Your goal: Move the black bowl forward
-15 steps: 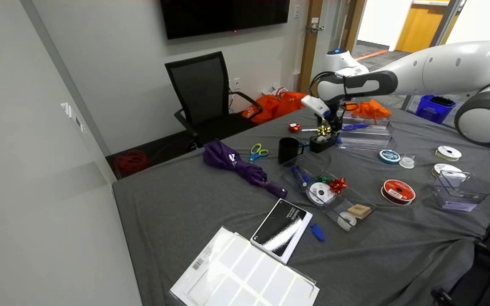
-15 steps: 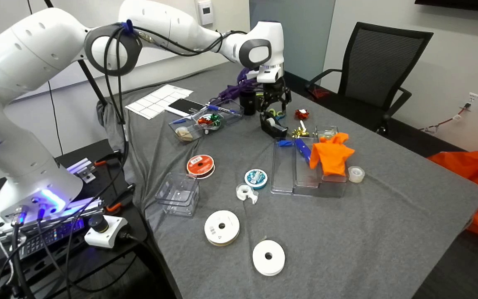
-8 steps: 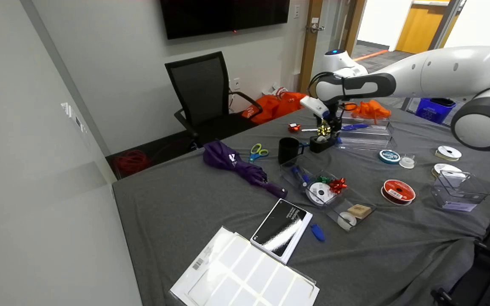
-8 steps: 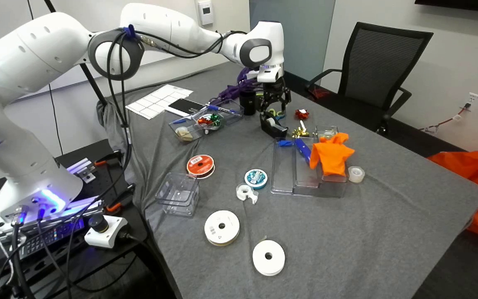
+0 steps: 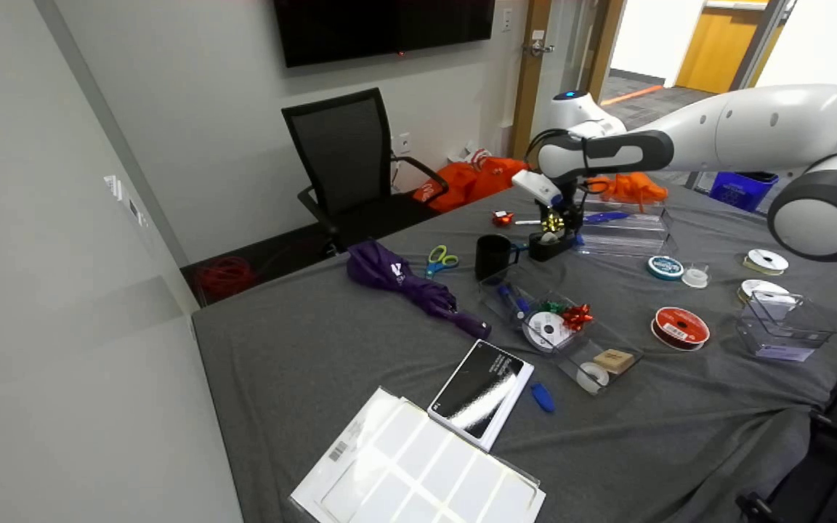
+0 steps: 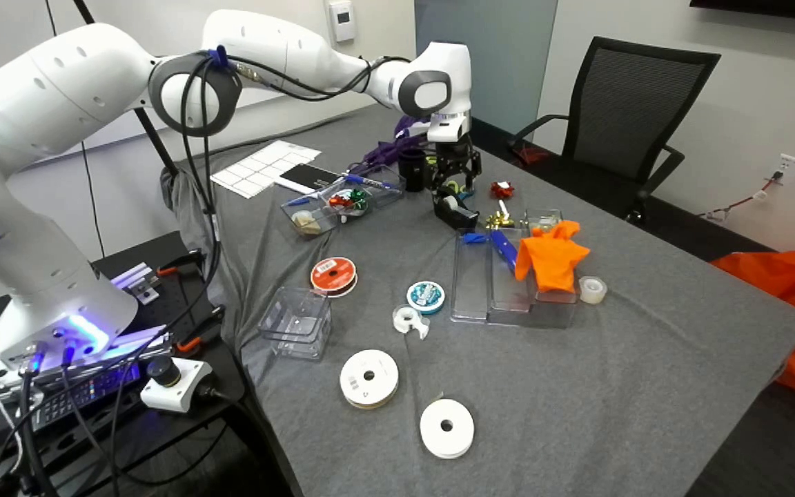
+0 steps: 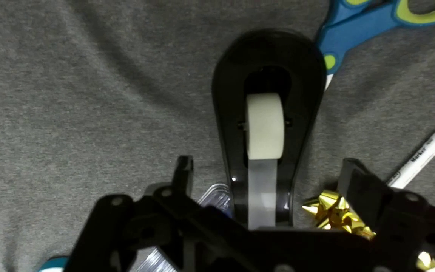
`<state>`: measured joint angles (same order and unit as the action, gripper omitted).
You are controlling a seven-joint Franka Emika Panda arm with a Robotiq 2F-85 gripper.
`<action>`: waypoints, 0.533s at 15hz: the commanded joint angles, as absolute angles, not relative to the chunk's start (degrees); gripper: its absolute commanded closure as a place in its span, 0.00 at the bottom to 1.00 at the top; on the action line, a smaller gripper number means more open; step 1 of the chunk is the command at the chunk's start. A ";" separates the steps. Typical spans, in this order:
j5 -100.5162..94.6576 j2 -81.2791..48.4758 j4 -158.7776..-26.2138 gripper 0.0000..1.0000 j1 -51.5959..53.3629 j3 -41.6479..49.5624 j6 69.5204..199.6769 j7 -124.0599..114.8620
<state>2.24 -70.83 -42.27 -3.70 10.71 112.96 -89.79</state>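
Operator: Report any change over the last second.

Technician: The arm [image 6: 266, 45] has lowered slightly, bringing the fingers [image 7: 357, 189] closer to the desk [image 6: 646, 359]. No object on it appears displaced.

Operator: Locate the black bowl.

Technician: None is visible. The probable work object is the black tape dispenser [image 7: 302, 109]. It rests on the desk, between the fingers in the wrist view and to the near right of the black mug [image 6: 412, 170] in an exterior view.

Operator: State of the fingers?

Technician: Wide apart, clamped on nothing. Caution: in both exterior views they show dark against the black dispenser, so contact cannot be confirmed or excluded.

Operator: Effect on the task?

Technician: Judged as approach, close to complete; the forward move is not yet done. Probable next step: descend along both sides, then grip the dispenser squarely. Hazard: in the wrist view, scissors [image 7: 355, 34] lie just beside its far right edge and a gold bow [image 7: 332, 207] lies near right. Either could be dragged if "forward" means away from the robot base [image 6: 45, 304].
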 commanded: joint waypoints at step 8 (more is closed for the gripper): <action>4.54 -75.84 -39.44 0.00 -6.00 7.01 119.32 -83.99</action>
<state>3.74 -73.63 -41.86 -4.91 8.13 117.57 -86.00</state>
